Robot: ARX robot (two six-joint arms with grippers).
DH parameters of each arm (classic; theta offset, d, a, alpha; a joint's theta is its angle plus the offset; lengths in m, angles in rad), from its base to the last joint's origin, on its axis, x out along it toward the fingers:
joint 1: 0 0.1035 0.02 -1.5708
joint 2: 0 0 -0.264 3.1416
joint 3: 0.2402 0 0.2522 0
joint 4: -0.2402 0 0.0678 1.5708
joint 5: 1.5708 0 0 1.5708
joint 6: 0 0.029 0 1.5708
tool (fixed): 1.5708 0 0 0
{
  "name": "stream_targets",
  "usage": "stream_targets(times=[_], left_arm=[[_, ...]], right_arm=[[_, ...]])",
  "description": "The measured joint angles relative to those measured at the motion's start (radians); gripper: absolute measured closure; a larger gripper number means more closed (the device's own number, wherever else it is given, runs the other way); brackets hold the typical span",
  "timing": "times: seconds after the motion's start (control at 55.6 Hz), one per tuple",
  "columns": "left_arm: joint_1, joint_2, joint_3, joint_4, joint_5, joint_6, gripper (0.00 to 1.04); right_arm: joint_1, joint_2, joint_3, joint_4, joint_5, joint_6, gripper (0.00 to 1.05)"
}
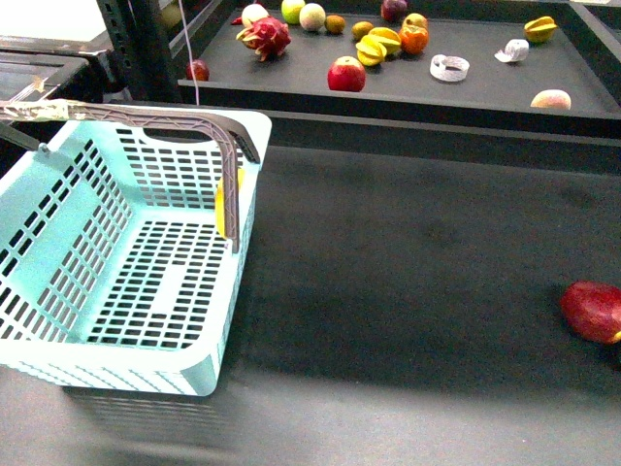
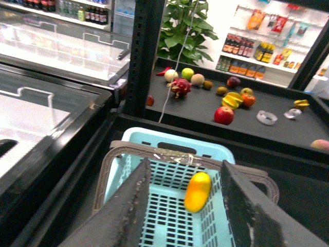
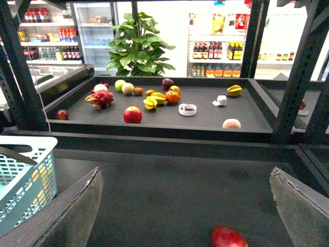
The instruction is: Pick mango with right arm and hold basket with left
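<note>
My left gripper [image 2: 185, 206] hangs above the basket [image 1: 58, 359] with its two grey fingers [image 2: 128, 206] spread wide apart and nothing between them. In the left wrist view the mango [image 2: 198, 191] shows in the gap between the fingers, lying against the slotted wall of the basket beneath the grey-brown handles [image 2: 154, 152]. In the front view the mango [image 1: 220, 209] appears as a yellow strip inside the basket, against its right wall, just behind the raised handle. My right gripper [image 3: 185, 206] is also open, its fingers [image 3: 72, 211] wide apart and empty over the dark table [image 1: 408, 272]. A dark red fruit [image 3: 227, 237] lies on the table below the right gripper, well apart from the basket. Neither arm shows in the front view. Behind the table, a raised tray [image 1: 485, 92] holds assorted fruit.
</note>
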Motion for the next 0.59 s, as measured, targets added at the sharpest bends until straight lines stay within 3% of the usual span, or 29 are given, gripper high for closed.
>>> stream_targets(times=[0.18,0.306,0.432,0.504,0.594], left_arm=[[-0.093,-0.156,-0.062,-0.104,-0.084,0.074,1.04],[-0.135,-0.212,-0.109,-0.098,-0.125,0.083,1.03],[-0.172,-0.307,-0.111,-0.187,-0.158,0.087,1.03],[-0.245,-0.373,-0.111,-0.249,-0.255,0.089,1.03],[-0.278,-0.430,-0.111,-0.300,-0.256,0.092,1.03]], right_arm=[[0.000,0.000,0.000,0.000,0.000,0.000,0.08],[0.000,0.000,0.000,0.000,0.000,0.000,0.08],[0.000,0.000,0.000,0.000,0.000,0.000,0.08],[0.000,0.000,0.000,0.000,0.000,0.000,0.08],[-0.001,0.000,0.000,0.000,-0.001,0.000,0.08]])
